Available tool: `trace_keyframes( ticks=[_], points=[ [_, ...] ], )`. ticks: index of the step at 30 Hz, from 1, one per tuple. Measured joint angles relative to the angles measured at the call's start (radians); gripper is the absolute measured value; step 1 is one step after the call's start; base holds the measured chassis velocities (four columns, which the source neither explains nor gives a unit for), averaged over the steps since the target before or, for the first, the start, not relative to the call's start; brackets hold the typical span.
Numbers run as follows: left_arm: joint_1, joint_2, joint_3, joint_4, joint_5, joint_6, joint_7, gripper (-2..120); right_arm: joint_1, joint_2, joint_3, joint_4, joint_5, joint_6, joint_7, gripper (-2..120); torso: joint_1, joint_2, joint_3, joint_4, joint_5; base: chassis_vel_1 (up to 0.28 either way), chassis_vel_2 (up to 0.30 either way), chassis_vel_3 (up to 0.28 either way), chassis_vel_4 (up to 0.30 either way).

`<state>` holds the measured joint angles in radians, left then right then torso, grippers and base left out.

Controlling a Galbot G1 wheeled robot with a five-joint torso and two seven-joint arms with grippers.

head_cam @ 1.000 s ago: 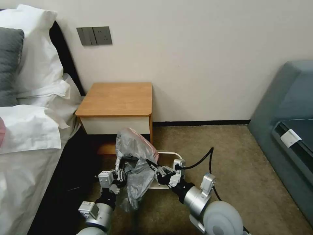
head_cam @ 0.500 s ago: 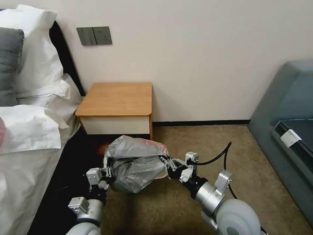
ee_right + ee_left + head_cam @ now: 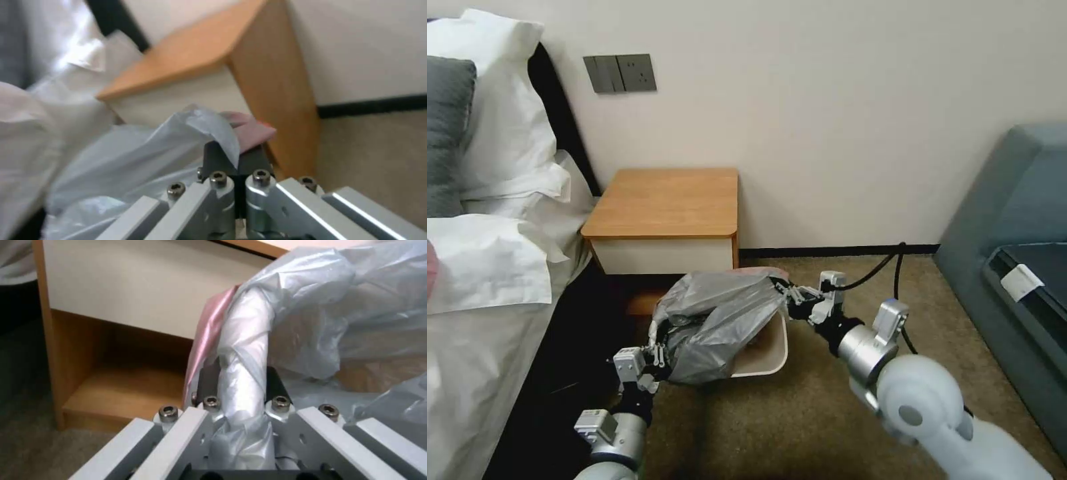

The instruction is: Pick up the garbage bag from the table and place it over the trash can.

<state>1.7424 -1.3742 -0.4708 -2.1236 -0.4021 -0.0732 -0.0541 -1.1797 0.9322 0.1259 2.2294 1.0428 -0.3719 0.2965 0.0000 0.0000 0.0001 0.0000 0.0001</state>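
Carpeted floor holds the trash can [image 3: 775, 347]; both end effectors, left [image 3: 238, 386] and right [image 3: 235, 160], pinch the garbage bag [image 3: 720, 320].

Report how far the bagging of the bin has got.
Done: the garbage bag is off the table, whose top is bare. In hand: the left gripper and right gripper each pinch an edge of the bag, holding it spread above the trash can. Left: the bin's right side and rim are uncovered, so the bag's mouth is not yet fitted around the rim.
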Motion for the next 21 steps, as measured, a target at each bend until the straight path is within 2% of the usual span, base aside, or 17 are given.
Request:
trace_keyframes(
  ticks=[5,13,21],
  points=[
    [-0.001,-0.006,0.002,-0.007,-0.042,0.000,0.006,5,-0.006,-0.009,0.013,-0.012,0.037,-0.066,0.059,0,0.000,0.000,0.000,0.0000,-0.0001,0.000,0.000,0.000,0.000],
    [-0.012,-0.008,-0.027,-0.028,-0.149,0.008,0.033,5,-0.031,-0.016,0.025,-0.006,0.066,-0.063,0.065,0,0.000,0.000,0.000,0.0000,0.0000,0.000,0.000,0.000,0.000],
    [-0.032,-0.012,-0.063,-0.031,-0.238,0.047,0.026,5,-0.065,-0.013,0.034,0.044,0.090,-0.030,0.073,0,0.000,0.000,0.000,0.0000,-0.0001,0.000,0.000,0.000,0.000]
  ],
)
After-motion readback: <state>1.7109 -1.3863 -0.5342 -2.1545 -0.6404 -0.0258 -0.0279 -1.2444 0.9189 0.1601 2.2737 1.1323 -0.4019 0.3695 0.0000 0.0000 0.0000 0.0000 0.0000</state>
